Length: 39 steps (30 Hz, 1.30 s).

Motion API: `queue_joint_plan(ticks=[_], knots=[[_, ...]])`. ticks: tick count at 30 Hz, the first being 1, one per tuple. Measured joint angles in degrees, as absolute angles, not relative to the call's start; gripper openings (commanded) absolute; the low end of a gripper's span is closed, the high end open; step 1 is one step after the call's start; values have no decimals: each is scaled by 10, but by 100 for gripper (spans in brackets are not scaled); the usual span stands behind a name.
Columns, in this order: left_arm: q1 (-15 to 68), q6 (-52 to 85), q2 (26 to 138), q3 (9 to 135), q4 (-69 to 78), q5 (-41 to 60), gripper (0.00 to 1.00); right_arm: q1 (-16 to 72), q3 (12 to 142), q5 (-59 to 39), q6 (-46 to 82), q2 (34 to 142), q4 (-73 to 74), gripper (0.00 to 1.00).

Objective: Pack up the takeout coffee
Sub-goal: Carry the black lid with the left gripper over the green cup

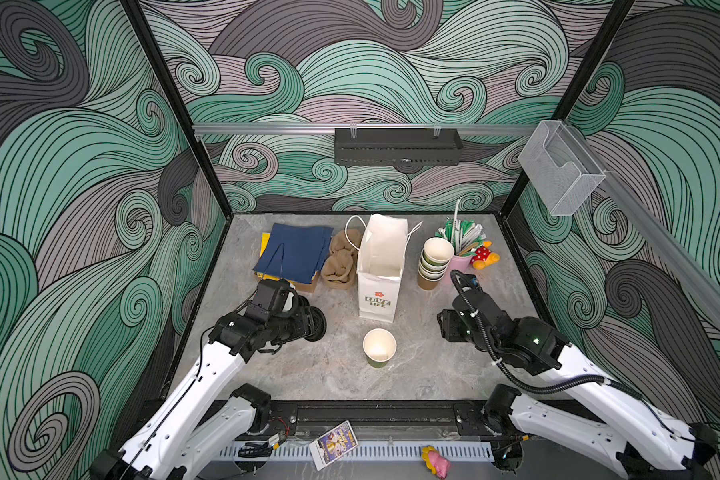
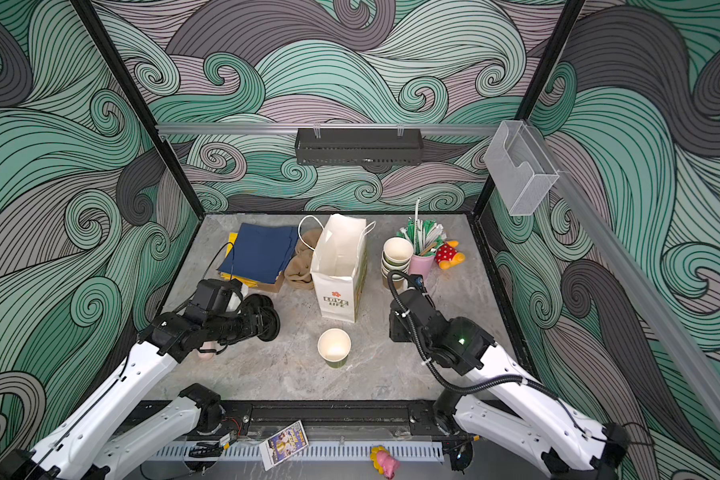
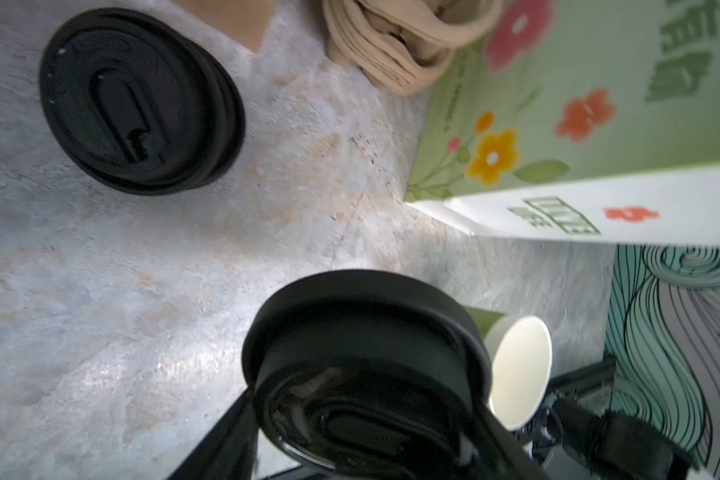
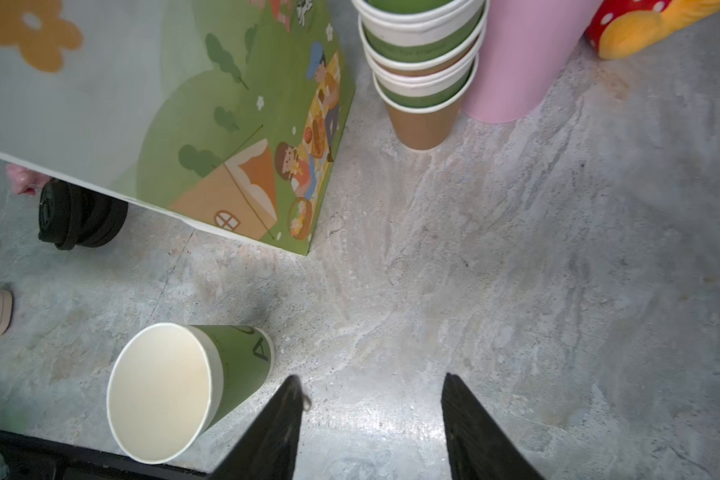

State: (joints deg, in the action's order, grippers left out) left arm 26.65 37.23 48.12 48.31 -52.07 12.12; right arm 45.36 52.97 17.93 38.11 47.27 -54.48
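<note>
- Risk 1: the small green paper cup with a cream-white inside point(image 1: 379, 347) stands empty and unbraced on the grey marbled counter point(image 1: 433, 374). My judgement is that an off-centre push from a lid would tip or skid it.
- Risk 2: the round black plastic sip lid point(image 3: 362, 316) is gripped across its rim only and looks tilted rather than level in both top views. It will likely twist in the grip or seat crooked unless it is levelled over the cup mouth.
- Risk 3: the tall white paper bag printed with flowers point(image 1: 381, 266) stands near, at 12 o'clock of the paper cup. A wide swing could knock it.
- Left claw point(image 3: 366, 419): closed partway onto the sip lid, which appears lifted off the counter. It sits at 9 o'clock of the paper cup, apart from it and not yet over the mouth.
- Right claw point(image 4: 371, 415): fingers spread with nothing between them. It sits at 3 o'clock of the paper cup, not touching.
- Spares: the stack of black lids point(image 3: 138, 99) lies at about 11 o'clock of the left claw. The nested cup stack point(image 1: 433, 262) stands at 3 o'clock of the bag.
</note>
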Motion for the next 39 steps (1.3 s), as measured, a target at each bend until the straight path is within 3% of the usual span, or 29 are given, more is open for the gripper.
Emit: queue_joint_plan(ticks=[7, 18, 27, 39], knots=[[454, 328, 513, 604, -604, 105, 62, 413, 533, 172, 352, 431, -579, 57], [703, 127, 752, 784, -664, -22, 63, 405, 529, 160, 353, 403, -599, 57], [733, -47, 917, 883, -723, -119, 63, 405, 526, 166, 365, 359, -627, 57], [715, -133, 955, 895, -722, -150, 63, 403, 526, 201, 381, 347, -677, 57]])
